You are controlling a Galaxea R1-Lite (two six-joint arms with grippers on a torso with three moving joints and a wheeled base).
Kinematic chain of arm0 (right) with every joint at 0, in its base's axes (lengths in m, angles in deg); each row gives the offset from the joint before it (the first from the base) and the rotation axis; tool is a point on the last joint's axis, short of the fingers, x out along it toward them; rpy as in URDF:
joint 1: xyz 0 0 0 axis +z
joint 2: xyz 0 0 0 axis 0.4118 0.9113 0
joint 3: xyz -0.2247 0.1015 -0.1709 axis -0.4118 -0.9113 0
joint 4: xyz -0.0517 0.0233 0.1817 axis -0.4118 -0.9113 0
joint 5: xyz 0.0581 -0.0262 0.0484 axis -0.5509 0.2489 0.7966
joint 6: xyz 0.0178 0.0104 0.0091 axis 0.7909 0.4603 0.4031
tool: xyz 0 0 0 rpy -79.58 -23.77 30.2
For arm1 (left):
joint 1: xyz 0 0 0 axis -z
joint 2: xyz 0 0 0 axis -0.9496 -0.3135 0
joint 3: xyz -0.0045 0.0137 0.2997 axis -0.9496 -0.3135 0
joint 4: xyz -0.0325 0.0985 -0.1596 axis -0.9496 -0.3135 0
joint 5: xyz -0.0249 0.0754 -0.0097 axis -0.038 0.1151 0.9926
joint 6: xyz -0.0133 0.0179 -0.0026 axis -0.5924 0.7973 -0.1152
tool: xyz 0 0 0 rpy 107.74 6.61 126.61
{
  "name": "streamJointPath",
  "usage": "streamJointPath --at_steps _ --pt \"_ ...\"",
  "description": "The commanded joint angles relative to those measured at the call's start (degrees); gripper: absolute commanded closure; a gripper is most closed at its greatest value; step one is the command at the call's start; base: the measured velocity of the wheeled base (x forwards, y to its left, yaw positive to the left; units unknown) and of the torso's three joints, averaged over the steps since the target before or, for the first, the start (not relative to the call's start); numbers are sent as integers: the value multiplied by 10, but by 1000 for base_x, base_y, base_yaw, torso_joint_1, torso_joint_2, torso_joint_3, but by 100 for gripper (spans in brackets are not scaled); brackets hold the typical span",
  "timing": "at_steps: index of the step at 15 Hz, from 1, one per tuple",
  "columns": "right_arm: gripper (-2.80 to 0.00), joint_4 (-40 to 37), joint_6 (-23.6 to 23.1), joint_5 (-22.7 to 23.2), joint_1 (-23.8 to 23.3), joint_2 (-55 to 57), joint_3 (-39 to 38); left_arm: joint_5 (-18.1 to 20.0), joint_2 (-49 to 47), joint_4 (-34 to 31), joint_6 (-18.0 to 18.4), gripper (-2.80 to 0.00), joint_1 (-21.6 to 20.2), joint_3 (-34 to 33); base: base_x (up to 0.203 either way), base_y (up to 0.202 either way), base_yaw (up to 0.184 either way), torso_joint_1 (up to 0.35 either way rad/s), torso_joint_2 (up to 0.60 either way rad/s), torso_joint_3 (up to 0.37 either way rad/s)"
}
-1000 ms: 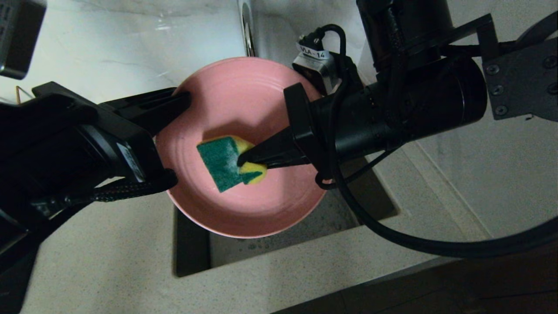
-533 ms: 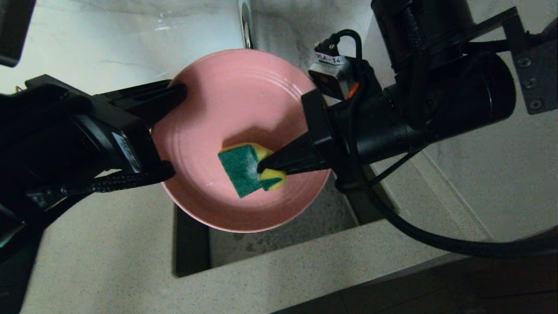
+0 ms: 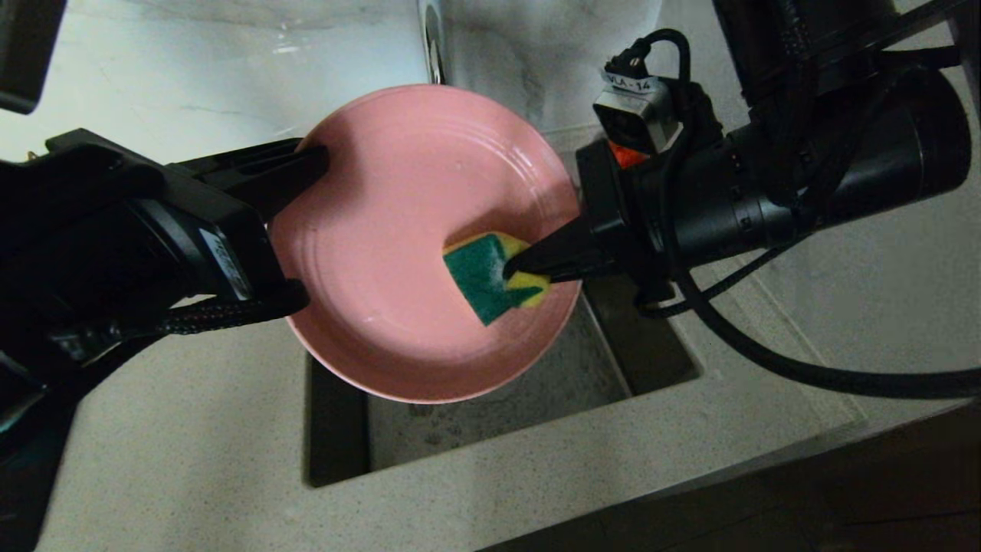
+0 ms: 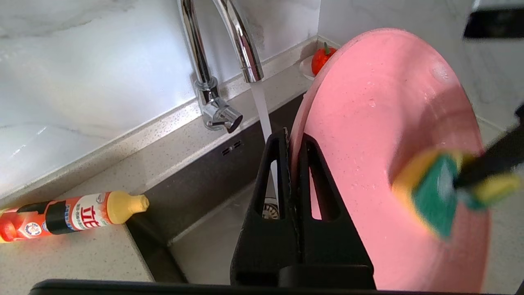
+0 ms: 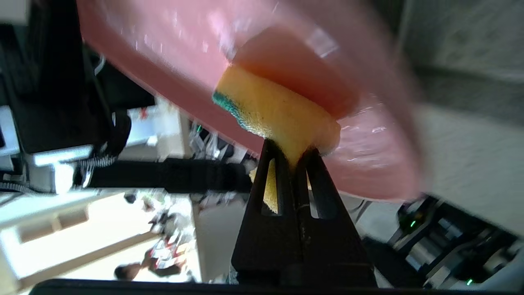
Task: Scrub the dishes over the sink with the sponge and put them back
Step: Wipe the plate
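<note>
The pink plate [image 3: 383,253] hangs tilted over the sink [image 3: 536,391]. My left gripper [image 3: 306,165] is shut on its left rim; in the left wrist view the rim sits pinched between the two black fingers [image 4: 282,172] of that left gripper [image 4: 291,141]. My right gripper [image 3: 512,270] is shut on the yellow and green sponge [image 3: 483,280], which lies against the plate's inner face near its right edge. In the right wrist view the sponge [image 5: 274,110] is squeezed at the tips of the right gripper [image 5: 292,157], pressed on the plate [image 5: 163,61]. The teal bowl is out of view.
Water runs from the chrome tap [image 4: 241,45] into the sink basin [image 4: 213,246]. A red and yellow bottle [image 4: 69,213] lies on the counter beside the sink. A red fruit [image 4: 321,59] on a saucer sits at the back corner. The right arm's black cable [image 3: 766,360] loops over the counter.
My right gripper has dragged the sponge across the plate from its middle towards its right edge. The plate and left gripper shifted slightly away from me at first, then stayed still.
</note>
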Motion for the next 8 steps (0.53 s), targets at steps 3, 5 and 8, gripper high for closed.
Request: streamJointPath --at_steps 3,5,8 --pt "0 8 -20 -33 -18 -13 3 -8 2 2 1 0 1 -2 0 0 0 0 0 0" --pt "0 34 -24 -32 -19 -16 4 -7 0 2 1 0 1 -10 0 0 0 0 0 0" --pt "0 86 -30 -31 -13 -3 7 -6 -2 3 1 0 2 -23 0 0 0 0 0 0"
